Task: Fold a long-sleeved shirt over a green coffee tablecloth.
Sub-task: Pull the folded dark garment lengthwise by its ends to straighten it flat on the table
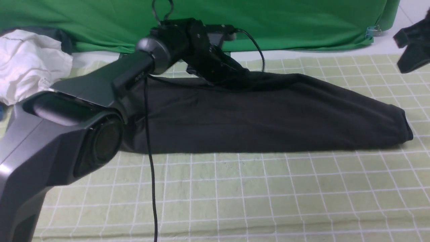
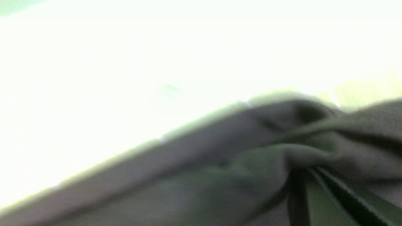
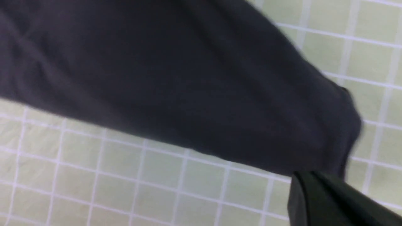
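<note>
Gridded tablecloth bears black shirt, seemingly folded.

And there's the left arm, reaching long from the near left, elbow low, forearm climbing to the far middle. The left hand tips down and to the right, clamped tight on a bunched-up peak of the long-sleeved shirt. Over at the far right, the right hand hangs high and blurred, jaws closed on nothing.
</note>
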You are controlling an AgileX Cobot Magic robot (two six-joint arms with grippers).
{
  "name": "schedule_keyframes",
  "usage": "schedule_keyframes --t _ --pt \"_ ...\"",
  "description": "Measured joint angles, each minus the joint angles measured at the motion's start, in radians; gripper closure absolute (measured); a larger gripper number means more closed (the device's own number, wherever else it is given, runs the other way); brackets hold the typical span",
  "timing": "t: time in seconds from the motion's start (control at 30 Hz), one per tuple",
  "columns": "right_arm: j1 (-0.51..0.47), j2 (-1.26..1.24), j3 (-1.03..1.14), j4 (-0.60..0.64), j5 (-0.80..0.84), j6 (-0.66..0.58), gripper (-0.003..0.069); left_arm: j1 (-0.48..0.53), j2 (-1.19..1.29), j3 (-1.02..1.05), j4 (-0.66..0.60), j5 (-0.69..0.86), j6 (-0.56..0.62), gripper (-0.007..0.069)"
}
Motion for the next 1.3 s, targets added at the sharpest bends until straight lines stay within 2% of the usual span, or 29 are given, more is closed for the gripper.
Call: schedule_keyframes --t 0.17,0.3,0.4,0.47,0.6,0.7,0.8,0.83,0.87,1.1,1.3 --pt "0.071 0.000 0.000 0.006 -0.012 -0.014 0.0650 0.046 0.000 -0.097 -0.001 0.083 0.021 0.0613" --pt "0.131 0.000 0.000 0.007 -0.052 -0.028 0.0650 0.064 0.000 -0.209 0.001 0.305 0.043 0.0613" --pt "0.153 0.008 0.000 0.006 -0.110 -0.038 0.0657 0.066 -0.005 -0.248 0.000 0.410 0.046 0.0613" --pt "0.164 0.033 -0.003 0.015 -0.175 -0.049 0.0662 0.067 -0.026 -0.251 0.007 0.437 0.046 0.0613" --pt "0.164 0.109 -0.040 0.026 -0.202 -0.064 0.0664 0.068 -0.069 -0.210 0.015 0.440 0.046 0.0613" --pt "0.163 0.234 -0.116 0.070 -0.158 -0.112 0.0664 0.066 -0.145 -0.059 0.052 0.440 0.043 0.0613" --pt "0.170 0.347 -0.207 0.124 -0.115 -0.152 0.0664 0.066 -0.231 0.106 0.199 0.449 -0.006 0.0613" --pt "0.172 0.354 -0.220 0.127 -0.112 -0.157 0.0664 0.067 -0.237 0.117 0.210 0.449 -0.015 0.0613" --pt "0.187 0.411 -0.278 0.136 -0.109 -0.168 0.0664 0.083 -0.307 0.204 0.287 0.452 -0.048 0.0613" --pt "0.266 0.606 -0.473 0.151 -0.154 -0.180 0.0664 0.151 -0.596 0.502 0.298 0.387 -0.069 0.0613" --pt "0.303 0.710 -0.529 0.152 -0.212 -0.180 0.0664 0.166 -0.807 0.738 0.309 0.276 -0.117 0.0613"
